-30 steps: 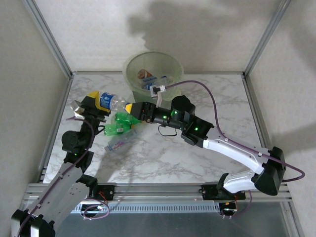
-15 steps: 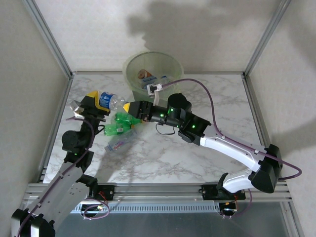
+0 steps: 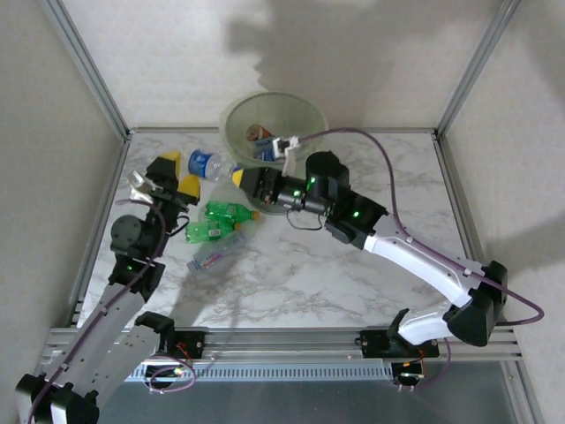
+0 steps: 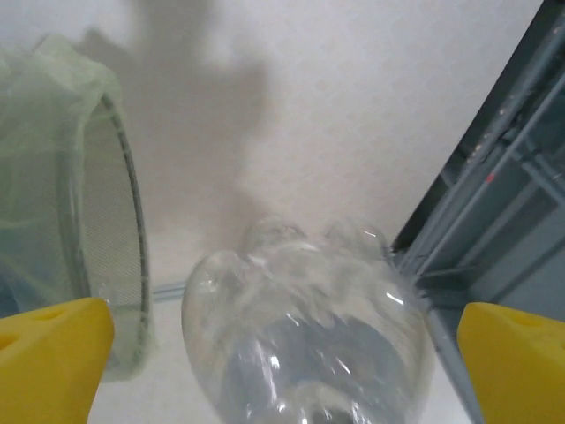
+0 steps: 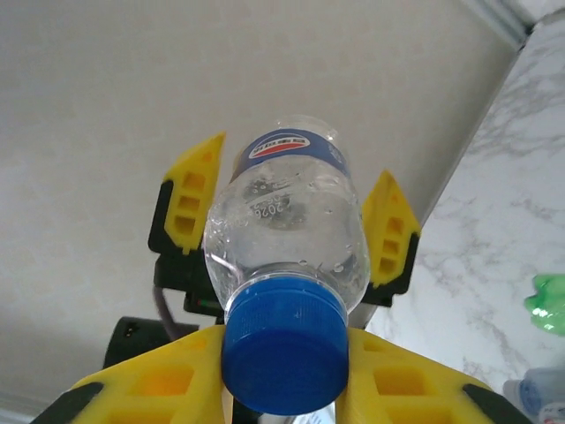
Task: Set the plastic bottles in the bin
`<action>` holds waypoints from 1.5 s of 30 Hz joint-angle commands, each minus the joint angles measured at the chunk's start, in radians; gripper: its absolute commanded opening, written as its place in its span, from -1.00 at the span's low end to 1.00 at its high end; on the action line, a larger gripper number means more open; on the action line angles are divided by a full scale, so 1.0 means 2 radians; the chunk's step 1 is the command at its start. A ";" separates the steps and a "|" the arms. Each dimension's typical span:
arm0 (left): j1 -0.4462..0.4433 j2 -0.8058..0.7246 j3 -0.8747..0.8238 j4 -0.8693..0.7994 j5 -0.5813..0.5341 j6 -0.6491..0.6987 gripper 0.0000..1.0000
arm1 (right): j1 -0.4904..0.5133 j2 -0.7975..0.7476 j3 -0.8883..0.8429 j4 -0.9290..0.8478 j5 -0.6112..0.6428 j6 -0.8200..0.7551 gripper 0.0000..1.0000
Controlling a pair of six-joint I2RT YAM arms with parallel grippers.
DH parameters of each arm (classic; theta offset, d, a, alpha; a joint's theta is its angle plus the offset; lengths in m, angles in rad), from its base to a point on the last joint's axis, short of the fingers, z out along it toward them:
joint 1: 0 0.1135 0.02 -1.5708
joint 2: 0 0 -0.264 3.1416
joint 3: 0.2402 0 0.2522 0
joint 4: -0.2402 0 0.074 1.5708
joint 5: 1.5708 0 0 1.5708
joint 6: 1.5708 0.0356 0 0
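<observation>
A handover has just gone through. The left gripper (image 3: 177, 173), which held the clear plastic bottle with a blue label and blue cap (image 3: 208, 163) a second ago, now has its yellow fingers spread wide on either side of the bottle's base, clear of it; the right gripper (image 3: 240, 177), half open a second ago, has clamped on the blue cap end.

The bottle is held roughly level above the back-left part of the white marbled worktop (image 3: 353, 291), just beside the round translucent pale-green plastic bin (image 3: 231, 115); the bin stands at the back edge with a few bottles already inside. The right arm alone now carries this bottle, and I judge it 1 short swing from the drop.

Left on the worktop are 2 green plastic bottles (image 3: 225, 212) lying side by side left of centre, and 1 small clear bottle (image 3: 210, 256) just nearer the front edge.

The bin's rim is close to the right wrist, so the carry must rise over it. The left arm sits near the left edge and the grey metal frame post (image 3: 88, 66), with little room to back off leftward; open room lies toward the right half of the worktop.
</observation>
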 commanded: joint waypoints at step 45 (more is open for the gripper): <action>0.063 0.011 0.076 -0.385 -0.017 0.249 0.76 | -0.178 0.033 0.142 -0.207 0.013 -0.163 0.27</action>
